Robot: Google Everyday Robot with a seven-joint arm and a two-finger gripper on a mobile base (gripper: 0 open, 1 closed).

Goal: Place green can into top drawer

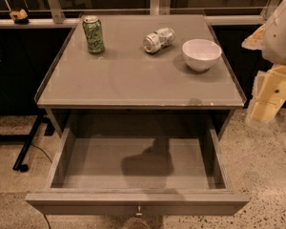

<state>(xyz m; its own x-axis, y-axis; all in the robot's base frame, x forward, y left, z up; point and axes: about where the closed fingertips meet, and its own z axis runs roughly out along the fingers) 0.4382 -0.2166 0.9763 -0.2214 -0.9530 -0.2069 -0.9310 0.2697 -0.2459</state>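
The green can (93, 34) stands upright at the back left of the tabletop, light green with dark print and a silver top. Below the tabletop the top drawer (138, 200) is pulled fully out, its inside bare except for a dark shadow. A small metal knob (139, 211) sits at the middle of its front. My white arm and yellowish gripper show at the right edge, beside the table and well away from the can. My gripper is open.
A silver-white can (158, 39) lies on its side at the back middle of the tabletop. A white bowl (201, 54) sits at the back right. The grey table (133, 87) has a low raised rim. Speckled floor surrounds it, with a black stand leg (27, 144) at left.
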